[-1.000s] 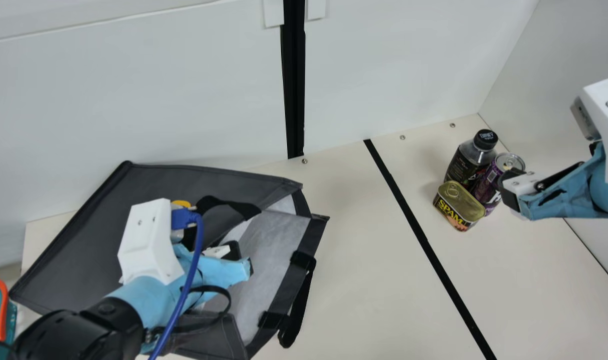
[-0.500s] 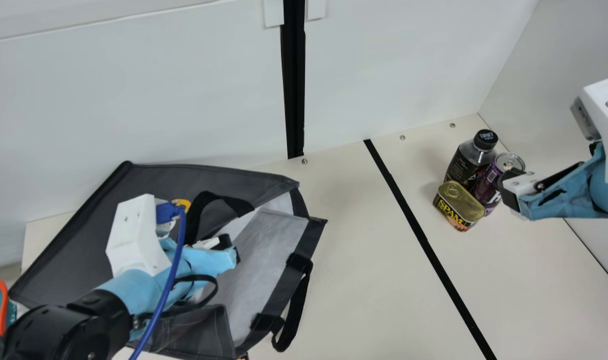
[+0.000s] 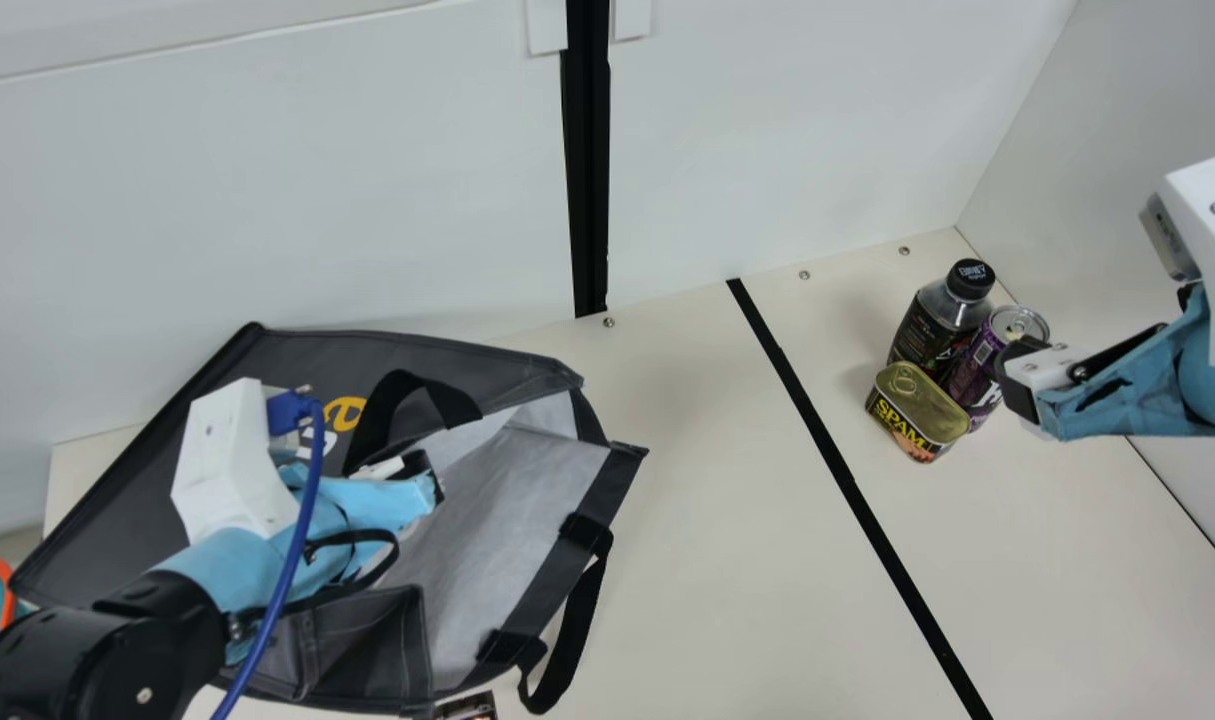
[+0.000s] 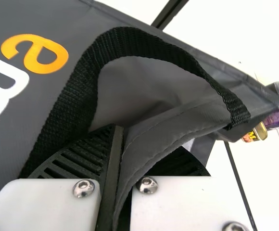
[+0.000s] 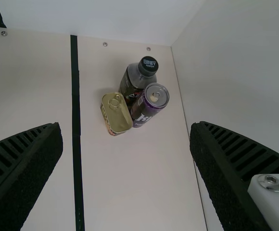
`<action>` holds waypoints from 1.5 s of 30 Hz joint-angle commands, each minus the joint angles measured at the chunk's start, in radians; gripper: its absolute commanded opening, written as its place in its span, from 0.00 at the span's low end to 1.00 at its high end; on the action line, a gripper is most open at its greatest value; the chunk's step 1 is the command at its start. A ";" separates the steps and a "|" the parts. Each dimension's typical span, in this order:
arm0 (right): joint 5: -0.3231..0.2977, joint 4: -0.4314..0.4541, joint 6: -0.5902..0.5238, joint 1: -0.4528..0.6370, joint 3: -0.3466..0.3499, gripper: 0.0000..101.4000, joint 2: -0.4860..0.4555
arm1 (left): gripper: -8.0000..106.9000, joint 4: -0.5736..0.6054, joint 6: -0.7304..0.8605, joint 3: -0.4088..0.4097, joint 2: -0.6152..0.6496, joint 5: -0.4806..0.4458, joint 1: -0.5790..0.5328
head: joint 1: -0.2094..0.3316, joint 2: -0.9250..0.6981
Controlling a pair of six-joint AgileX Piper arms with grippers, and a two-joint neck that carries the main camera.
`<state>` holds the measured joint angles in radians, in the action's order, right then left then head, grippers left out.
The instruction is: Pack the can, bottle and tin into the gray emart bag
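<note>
Big gray emart bag (image 3: 507, 510) is on the left, left gripper (image 3: 430, 480) clamped on its edge. Right gripper (image 3: 1022, 385) is spread, empty and way nearer the goods: upright bottle (image 3: 927, 325), can (image 3: 972, 370), then tin (image 3: 917, 400), bunched far right, so imo it reaches leftward and down.

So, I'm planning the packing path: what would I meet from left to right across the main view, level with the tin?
Gray bag, black strip, tin, purple can, right claw.
</note>
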<state>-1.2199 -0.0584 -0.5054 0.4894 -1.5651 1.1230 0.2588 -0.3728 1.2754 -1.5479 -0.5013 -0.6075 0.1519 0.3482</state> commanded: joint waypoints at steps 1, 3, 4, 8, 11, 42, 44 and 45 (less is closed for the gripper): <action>0.000 0.000 0.000 0.000 0.000 0.90 0.000 | 0.16 -0.005 -0.004 0.002 0.001 0.002 0.004 | 0.023 0.001; 0.000 0.000 0.000 0.000 0.000 0.90 0.000 | 0.16 -0.010 -0.007 0.003 0.001 0.002 0.007 | 0.023 0.001; 0.000 0.000 0.000 0.000 0.000 0.90 0.000 | 0.16 -0.014 -0.009 0.004 0.001 0.002 0.009 | 0.023 0.001; 0.000 0.000 0.000 0.000 0.000 0.90 0.000 | 0.16 -0.017 -0.009 0.004 0.000 0.002 0.009 | 0.023 0.001; 0.000 0.000 0.000 0.000 0.000 0.90 0.000 | 0.16 -0.017 -0.010 0.004 0.000 0.002 0.009 | 0.023 0.001; 0.000 0.000 0.000 0.000 0.000 0.90 0.000 | 0.16 -0.017 -0.010 0.004 0.000 0.002 0.009 | 0.023 0.001; 0.000 0.000 0.000 0.000 0.000 0.90 0.000 | 0.16 -0.017 -0.010 0.004 0.000 0.002 0.009 | 0.023 0.001; 0.000 0.000 0.000 0.000 0.000 0.90 0.000 | 0.16 -0.017 -0.010 0.004 0.000 0.002 0.009 | 0.023 0.001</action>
<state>-1.2199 -0.0584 -0.5054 0.4894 -1.5651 1.1230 0.2421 -0.3824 1.2792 -1.5479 -0.4989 -0.5985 0.1519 0.3482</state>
